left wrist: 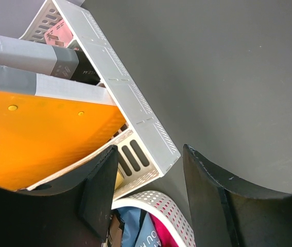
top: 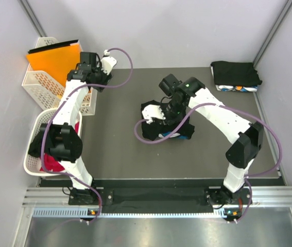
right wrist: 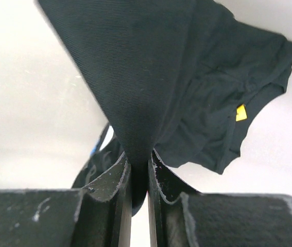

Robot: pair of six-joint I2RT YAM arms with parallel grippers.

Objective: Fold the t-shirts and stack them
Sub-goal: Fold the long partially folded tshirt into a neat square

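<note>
**STATUS: R FINGERS PINCH BLACK SHIRT, MID-TABLE**

1. R fingers (right wrist: 125, 175): clenched on a fold of the black shirt (right wrist: 187, 77). Cloth runs up from the pinch in a taut wedge. The rest spreads out beyond it on the table (top: 120, 154). A yellow tag (right wrist: 242, 112) shows near one edge of the shirt. In the top view the shirt lies bunched at table centre, under the R wrist, w/ a bit of blue at its near edge.

2. L fingers (left wrist: 109, 170): released, nothing betw. them. Pos.: above a corner of the square basket (left wrist: 135, 113), far-left of the table. An orange folder (left wrist: 43, 139) stands in that basket. The round basket (left wrist: 156, 203) sits just beside it, nearer the arm bases. It holds a red shirt (top: 53, 164) and some blue cloth (left wrist: 135, 226).

3. Stack (top: 236, 74): folded shirts at the far-right corner of the table. Black on top, white-blue print at the near edge. Well apart from the pinched shirt.
</note>
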